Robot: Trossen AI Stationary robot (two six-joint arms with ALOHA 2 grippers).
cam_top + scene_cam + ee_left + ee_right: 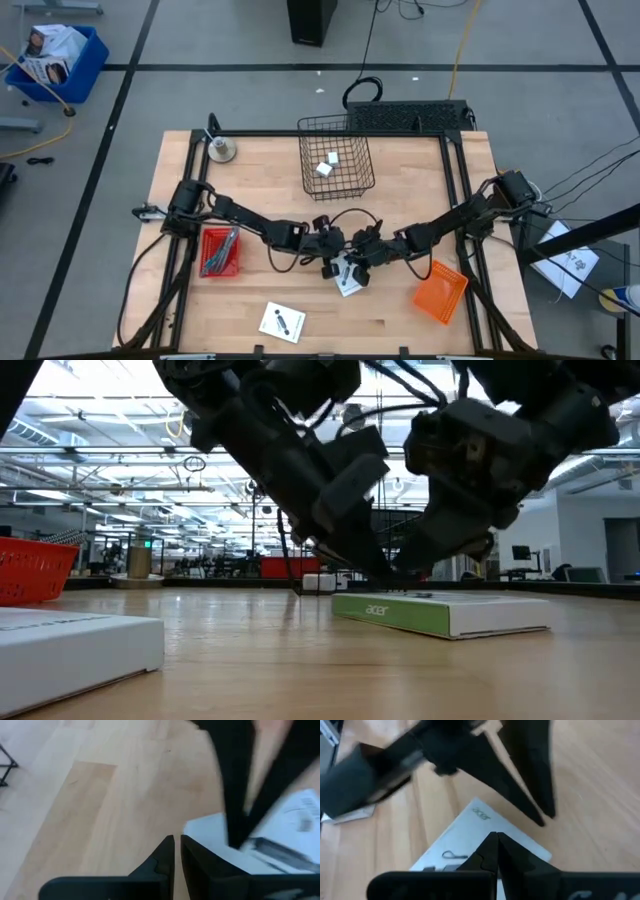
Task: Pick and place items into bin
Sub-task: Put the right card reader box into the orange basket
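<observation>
1. I have both arms meeting at the table's centre: the left gripper [332, 250] and the right gripper [362, 256] hang low over a white card box [347, 279] at about 6 o'clock from the wire bin [337, 160].
2. From the right wrist I see that gripper's fingers pressed together, tips over the box's [485, 827] edge; whether they touch it I cannot say.
3. The left gripper's [177, 845] fingers stand nearly together with a thin slit between, gripping nothing, just beside the box's [210, 832] corner.
4. The bin already holds two small white blocks [327, 164].
5. A second white card [282, 322] lies at 7 o'clock from the box, well apart.
6. A red tray [220, 252] at 9 o'clock holds a grey metal tool [226, 246].
7. An orange tray [441, 291] sits at 3 o'clock.
</observation>
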